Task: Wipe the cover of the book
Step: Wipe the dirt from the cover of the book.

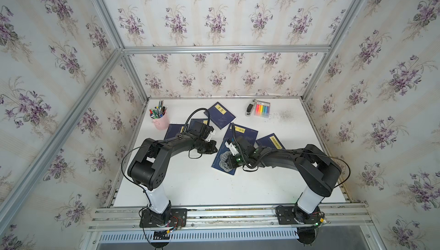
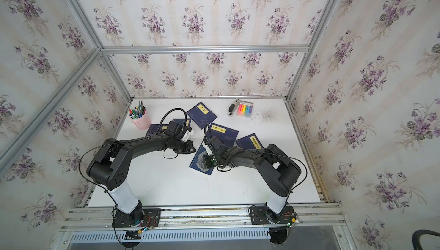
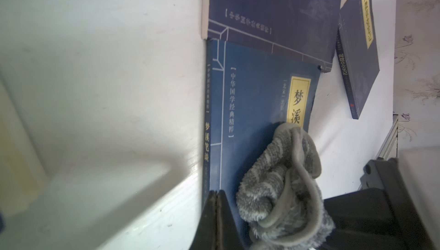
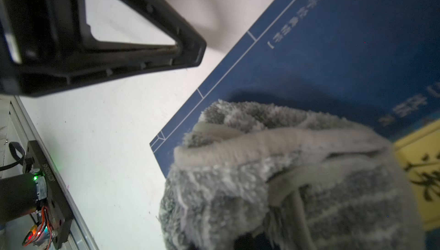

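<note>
A blue book (image 1: 220,165) with a yellow title label lies flat near the middle of the white table, also seen as the book (image 2: 198,167) and close up as the book (image 3: 250,118). A crumpled grey cloth (image 1: 223,159) rests on its cover. My right gripper (image 1: 229,161) is shut on the cloth (image 4: 285,177), which hides its fingertips. My left gripper (image 1: 215,145) is shut and empty, and its tips (image 3: 217,193) sit at the book's spine edge, beside the cloth (image 3: 281,182). I cannot tell if they touch the book.
Several other blue books (image 1: 220,115) lie scattered behind and beside, one (image 1: 244,133) overlapping the wiped book's far end. A pink pen cup (image 1: 160,120) stands at the back left. A stapler (image 1: 250,109) and a highlighter pack (image 1: 262,109) lie at the back right, near a grey smudge (image 1: 285,115).
</note>
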`<state>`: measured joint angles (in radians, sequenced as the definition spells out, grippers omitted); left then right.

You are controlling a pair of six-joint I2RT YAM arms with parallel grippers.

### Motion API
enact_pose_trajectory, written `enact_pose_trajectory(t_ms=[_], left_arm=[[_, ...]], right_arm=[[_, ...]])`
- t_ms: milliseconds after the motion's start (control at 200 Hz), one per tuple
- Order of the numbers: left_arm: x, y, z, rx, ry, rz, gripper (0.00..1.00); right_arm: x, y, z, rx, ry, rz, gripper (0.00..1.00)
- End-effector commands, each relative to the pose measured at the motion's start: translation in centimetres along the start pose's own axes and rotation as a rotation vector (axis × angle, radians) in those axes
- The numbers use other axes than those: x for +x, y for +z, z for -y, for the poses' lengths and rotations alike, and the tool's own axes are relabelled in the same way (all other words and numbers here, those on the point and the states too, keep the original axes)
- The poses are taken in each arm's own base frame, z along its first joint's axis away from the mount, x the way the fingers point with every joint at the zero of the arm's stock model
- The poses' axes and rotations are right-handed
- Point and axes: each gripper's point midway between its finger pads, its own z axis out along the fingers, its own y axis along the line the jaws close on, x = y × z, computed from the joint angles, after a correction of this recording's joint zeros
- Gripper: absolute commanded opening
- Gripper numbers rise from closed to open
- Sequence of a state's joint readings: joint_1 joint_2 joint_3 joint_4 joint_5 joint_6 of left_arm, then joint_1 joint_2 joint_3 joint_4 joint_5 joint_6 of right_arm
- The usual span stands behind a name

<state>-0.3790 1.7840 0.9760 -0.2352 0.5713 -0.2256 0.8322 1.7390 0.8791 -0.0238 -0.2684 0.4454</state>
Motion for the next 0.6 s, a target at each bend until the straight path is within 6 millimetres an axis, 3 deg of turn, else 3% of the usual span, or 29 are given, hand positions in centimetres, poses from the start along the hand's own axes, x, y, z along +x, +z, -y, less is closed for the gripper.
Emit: enact_pose_trajectory(t_ms=[0,285,595], left_arm=[[-0.1,0.2,-0.1,0.000,0.013,-0.010,0.00],[1.6,0.2,-0.3,-0.003,-0.033,-0.055,0.00],[5.2,1.0,0.2,-0.003,-0.056,-0.103,0.00]], right_arm=[[-0.5,0.2,0.5,0.032,0.000,0.008,0.00],[-1.4,-0.1,0.4,0.031,0.002,0.032,0.00],[-3.5,-0.6,3.1,0.091,0.055,0.077,0.00]])
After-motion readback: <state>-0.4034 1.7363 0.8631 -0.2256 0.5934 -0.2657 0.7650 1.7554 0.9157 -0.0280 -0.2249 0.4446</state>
